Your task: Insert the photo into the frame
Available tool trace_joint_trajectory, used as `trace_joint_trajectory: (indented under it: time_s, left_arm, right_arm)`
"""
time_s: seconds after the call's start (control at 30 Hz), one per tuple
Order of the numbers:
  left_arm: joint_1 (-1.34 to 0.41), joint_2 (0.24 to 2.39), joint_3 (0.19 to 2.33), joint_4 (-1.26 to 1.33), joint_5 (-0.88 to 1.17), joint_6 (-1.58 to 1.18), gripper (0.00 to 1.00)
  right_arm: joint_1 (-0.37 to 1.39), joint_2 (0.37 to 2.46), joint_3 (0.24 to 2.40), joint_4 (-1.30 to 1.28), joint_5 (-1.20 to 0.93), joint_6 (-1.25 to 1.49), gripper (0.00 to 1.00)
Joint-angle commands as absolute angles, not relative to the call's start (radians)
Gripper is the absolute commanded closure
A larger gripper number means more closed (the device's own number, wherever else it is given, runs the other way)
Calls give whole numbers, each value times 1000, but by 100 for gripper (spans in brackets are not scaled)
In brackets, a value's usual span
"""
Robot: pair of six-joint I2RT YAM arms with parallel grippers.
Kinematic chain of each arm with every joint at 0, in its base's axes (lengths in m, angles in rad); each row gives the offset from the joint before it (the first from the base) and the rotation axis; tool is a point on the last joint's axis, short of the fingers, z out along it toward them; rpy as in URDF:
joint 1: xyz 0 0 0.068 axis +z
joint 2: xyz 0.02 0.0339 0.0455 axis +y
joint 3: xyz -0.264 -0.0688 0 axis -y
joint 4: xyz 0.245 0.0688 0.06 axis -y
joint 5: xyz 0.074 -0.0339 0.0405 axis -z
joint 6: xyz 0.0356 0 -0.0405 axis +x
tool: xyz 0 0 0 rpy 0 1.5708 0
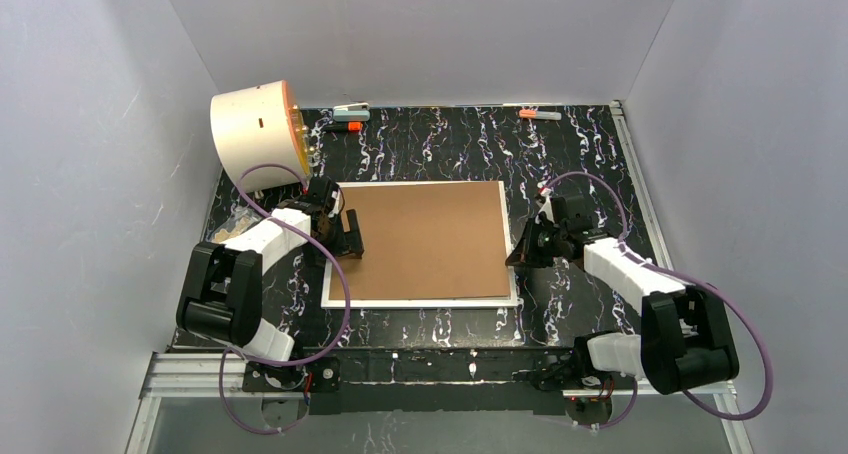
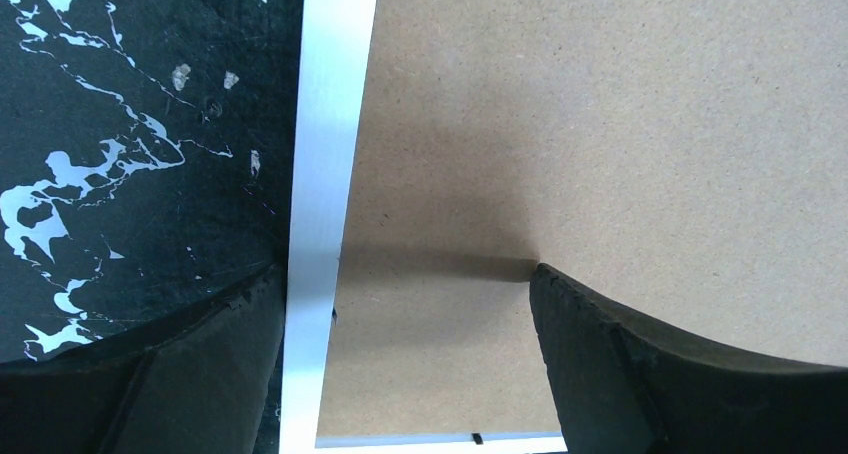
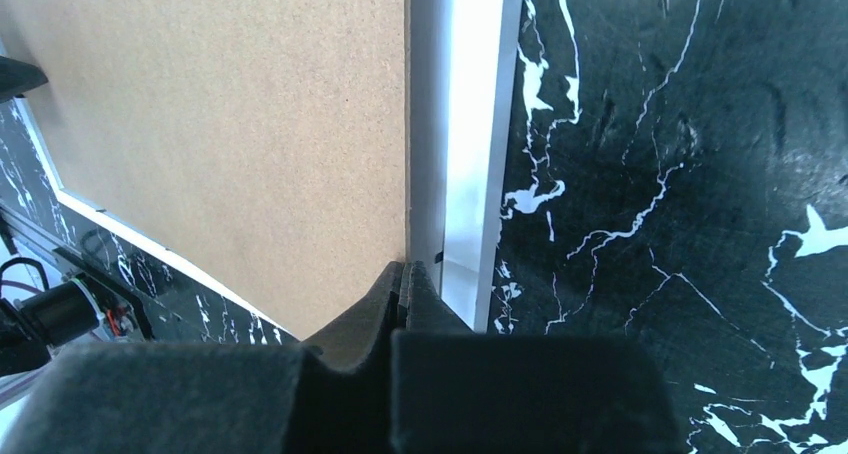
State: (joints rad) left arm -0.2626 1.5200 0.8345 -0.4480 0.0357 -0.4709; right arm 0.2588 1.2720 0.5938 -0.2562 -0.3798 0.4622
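Frame (image 1: 420, 301) lies flat and face down on the black marbled table (image 1: 600, 154), brown back board (image 1: 425, 239) up, thin white rim showing all round. Its long axis runs across from one arm to the other, so each arm faces a short side.

Left gripper (image 1: 350, 236) is at the left short side with its jaws wide open and nothing between them. In the left wrist view the gripper (image 2: 408, 269) straddles the rim (image 2: 325, 174): one finger is outside over the table, the other inside over the board (image 2: 600, 124). The rim runs straight ahead between them.

Right gripper (image 1: 520, 252) is at the right short side, jaws shut tight and holding nothing. In the right wrist view the closed tips (image 3: 405, 269) sit right at the seam where the board (image 3: 220, 124) meets the rim (image 3: 470, 124). The seam runs dead ahead of the tips, board to their left and rim to their right. The tips look to be touching the board edge, though contact is hard to confirm.

Photo is not visible in any view. It may be under the board; cannot tell.

Key relation: neither arm is clearly nearer, both are at the frame. The right tips line up with the seam, so prying or pressing there looks like the next move, with the left jaws placed to steady the opposite rim.
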Motion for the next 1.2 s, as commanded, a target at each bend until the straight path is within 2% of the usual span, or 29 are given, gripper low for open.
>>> trace_joint_trajectory:
  time_s: [0.0,0.33,0.37,0.47,0.53,0.93,1.17]
  left_arm:
    - [-294,1584,796,-359,249,-513,14]
    - [-295,1593,802,-358,250,-502,14]
    - [-294,1591,802,-359,249,-502,14]
    - [-295,1588,802,-359,239,-503,14]
    - [-295,1587,803,-363,229,-504,14]
    - [-294,1574,805,-370,179,-506,13]
    - [-294,1577,802,-372,175,-503,13]
  right_arm:
    - [318,1207,619,-66,-557,506,99]
    - [346,1316,573,-52,-443,470,99]
    - [350,1322,583,-66,-426,468,96]
    - [351,1318,611,-104,-381,461,78]
    - [351,1315,632,-140,-350,459,69]
    - [351,1253,690,-296,-161,487,54]
    - [351,1214,666,-321,-165,492,42]
